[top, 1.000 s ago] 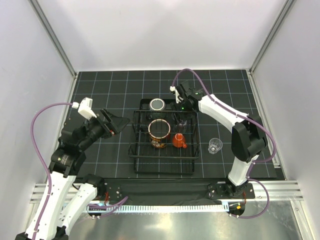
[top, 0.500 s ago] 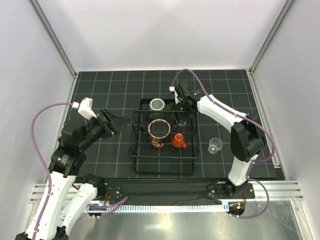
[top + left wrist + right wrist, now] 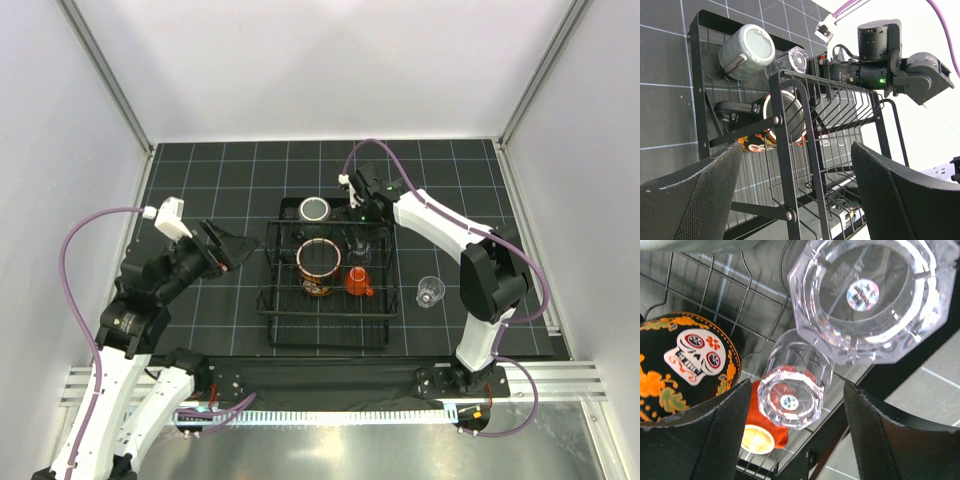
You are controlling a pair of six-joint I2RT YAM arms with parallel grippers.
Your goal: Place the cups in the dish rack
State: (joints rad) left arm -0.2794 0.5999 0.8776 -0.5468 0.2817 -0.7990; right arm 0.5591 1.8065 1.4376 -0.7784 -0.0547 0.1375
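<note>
The black wire dish rack [image 3: 272,262] holds the dark skull-patterned large mug [image 3: 318,265], a small orange cup [image 3: 357,281], a grey-green cup [image 3: 315,209] at its far end, and clear cups [image 3: 358,246]. Another clear cup [image 3: 429,291] stands on the mat to the right. My right gripper [image 3: 358,218] hovers open over the rack's far right. In the right wrist view one upturned clear cup [image 3: 792,390] sits between the spread fingers [image 3: 715,440] without touching them, and a second [image 3: 870,295] is closer to the camera. My left gripper [image 3: 235,248] is open, just left of the rack.
In the left wrist view the rack's wire wall [image 3: 786,150] fills the gap between my open fingers, with the right arm's wrist [image 3: 875,55] beyond it. The black gridded mat [image 3: 200,170] ends at white walls on three sides.
The right gripper has opened wider and let go of a clear cup, which now rests in the rack. The left arm has shifted slightly.
</note>
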